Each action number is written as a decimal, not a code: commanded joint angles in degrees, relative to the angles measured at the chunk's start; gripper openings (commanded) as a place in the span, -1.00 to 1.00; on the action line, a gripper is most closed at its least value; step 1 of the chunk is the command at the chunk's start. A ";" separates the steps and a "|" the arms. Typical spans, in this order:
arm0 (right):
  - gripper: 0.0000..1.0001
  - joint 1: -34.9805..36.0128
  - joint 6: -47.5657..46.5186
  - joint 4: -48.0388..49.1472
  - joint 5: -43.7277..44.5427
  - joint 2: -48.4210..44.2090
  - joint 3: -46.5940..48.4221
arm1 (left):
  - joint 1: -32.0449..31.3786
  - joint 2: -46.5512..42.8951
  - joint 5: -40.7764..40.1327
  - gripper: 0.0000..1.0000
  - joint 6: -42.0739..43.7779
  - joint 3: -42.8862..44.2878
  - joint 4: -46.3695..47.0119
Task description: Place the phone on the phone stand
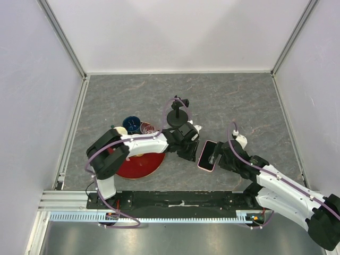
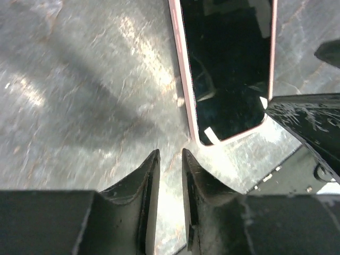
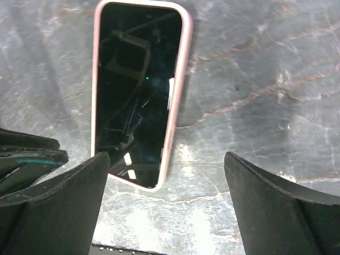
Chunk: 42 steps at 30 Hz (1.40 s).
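The phone (image 1: 207, 155) lies flat, screen up, on the surface (image 1: 244, 106), right of centre toward the near edge, between my two claws. My right claw (image 3: 167, 154) has its fingers wide apart and grips nothing; the phone's near end sits just inside one finger, off-centre. My left claw (image 2: 170, 154) has its fingers almost together with nothing between them, tips just beside the phone's corner. The phone stand (image 1: 178, 114) is upright near mid-surface, apart from the phone.

Step in hand, I judge: the pickup. Centre the right claw across the long pink edges before closing. A flat phone offers little bite, so steady or tip it with the left tips. The glossy glass may slip.
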 commanded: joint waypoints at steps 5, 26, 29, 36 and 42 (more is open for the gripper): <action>0.96 -0.16 -10.00 0.39 -3.02 9.60 11.16 | 0.80 -27.18 -8.15 -0.07 -1.38 -9.01 0.52; 0.96 0.10 9.51 -9.81 4.73 37.73 27.79 | 5.03 -66.44 -17.83 0.54 -2.26 -21.50 -11.61; 0.96 0.10 9.69 -8.67 2.62 39.06 27.79 | 5.03 -65.74 -18.00 0.54 -1.82 -20.98 -12.05; 0.96 0.10 10.65 -8.23 4.28 38.97 26.12 | 5.03 -65.21 -17.21 0.56 -2.34 -21.15 -11.35; 0.90 0.10 11.62 -8.84 3.67 40.29 26.65 | 4.94 -64.77 -16.69 0.56 -2.61 -20.98 -11.35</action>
